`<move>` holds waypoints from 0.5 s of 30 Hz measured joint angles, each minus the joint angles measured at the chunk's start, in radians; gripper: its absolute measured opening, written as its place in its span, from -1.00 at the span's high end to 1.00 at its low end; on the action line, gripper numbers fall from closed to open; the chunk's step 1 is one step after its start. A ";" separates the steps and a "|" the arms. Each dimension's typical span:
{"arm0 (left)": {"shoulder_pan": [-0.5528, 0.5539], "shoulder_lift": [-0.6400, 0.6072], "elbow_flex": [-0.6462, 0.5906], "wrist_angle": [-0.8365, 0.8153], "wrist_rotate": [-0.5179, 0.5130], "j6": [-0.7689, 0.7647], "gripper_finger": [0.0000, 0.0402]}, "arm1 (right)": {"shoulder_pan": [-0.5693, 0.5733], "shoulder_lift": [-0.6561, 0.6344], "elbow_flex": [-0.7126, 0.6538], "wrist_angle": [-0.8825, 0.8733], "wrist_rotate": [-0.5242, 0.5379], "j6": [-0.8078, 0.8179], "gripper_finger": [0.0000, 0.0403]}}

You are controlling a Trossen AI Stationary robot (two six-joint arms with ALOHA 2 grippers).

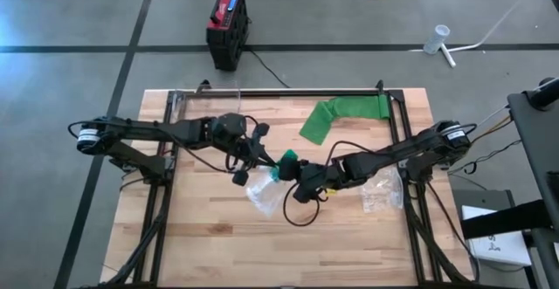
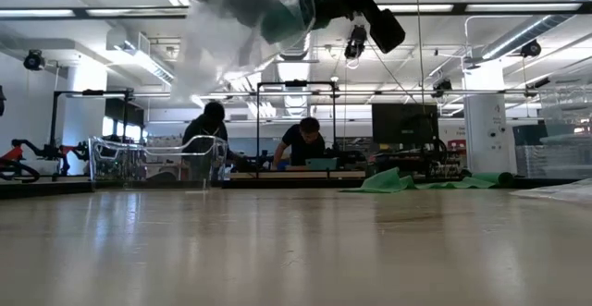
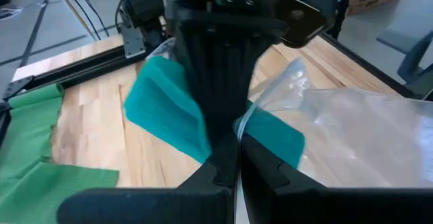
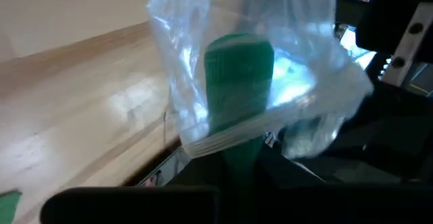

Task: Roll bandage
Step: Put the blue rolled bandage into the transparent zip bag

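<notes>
Bandage, rolled up and teal-green (image 1: 286, 161), hung in the middle of the high view, above the big wooden table (image 1: 210, 237). We went from the roll to the table, then to the arms.

We saw the table fill the lower middle of the high view, with a dark metal frame (image 1: 288, 92) round it. In the upper right part of the table lay a loose green cloth (image 1: 336, 116), well apart from the arms. At the right side of the table lay a second clear bag (image 1: 383, 189), left alone.

We saw the two dark arms reach in from the left and right sides and meet in the middle. Between them hung a clear plastic bag (image 1: 265, 191), lifted off the table. In the low view the bag (image 2: 231, 29) showed at the top, up in the air, with bare table under it.

We saw the left gripper (image 1: 255, 160) with its fingers pressed together on the edge of the bag. We think it held the bag up so the roll could come out.

We saw the right gripper (image 1: 297, 174) nearly closed on the roll, which stood between its fingers in the right wrist view (image 4: 238, 82), half wrapped in plastic. We think it held the roll to pull it free.
</notes>
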 joint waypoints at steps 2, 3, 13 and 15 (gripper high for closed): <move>0.000 0.000 -0.006 0.001 -0.002 0.000 1.00 | 0.003 0.000 0.000 -0.004 -0.017 0.004 0.91; 0.000 0.000 -0.009 0.005 -0.002 0.000 1.00 | 0.005 0.000 0.000 -0.009 -0.032 0.012 0.91; -0.028 0.000 -0.009 0.040 -0.004 0.043 1.00 | 0.011 0.000 0.000 -0.018 -0.130 0.107 0.63; -0.034 0.000 -0.009 0.040 -0.004 0.056 1.00 | 0.013 0.000 0.007 -0.020 -0.131 0.130 0.47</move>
